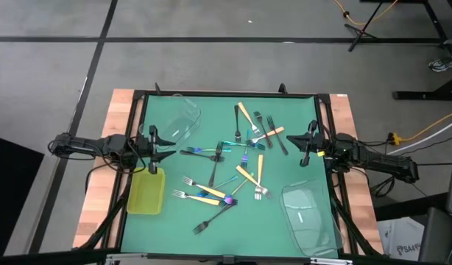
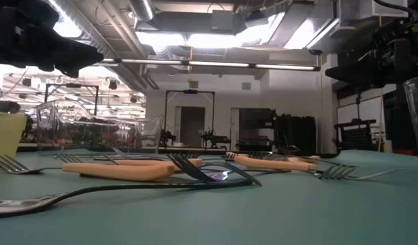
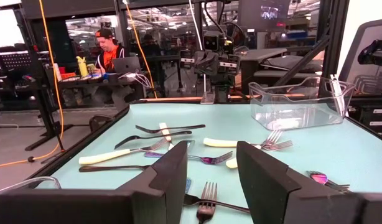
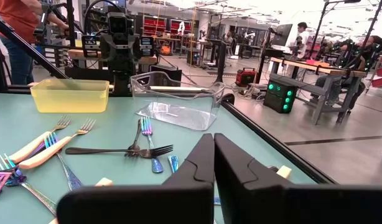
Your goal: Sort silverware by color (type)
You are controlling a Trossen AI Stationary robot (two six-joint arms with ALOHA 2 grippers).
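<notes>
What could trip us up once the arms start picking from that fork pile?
Forks lie crossed and overlapping mid-mat, so one grab may lift or drag a neighbour of another colour. The left pincer is open and the right pincer shut, both at the mat's edges; reaching into the same pile, they might collide. The clear tub and yellow-green tray sit near the arms' paths and could be nudged.
</notes>
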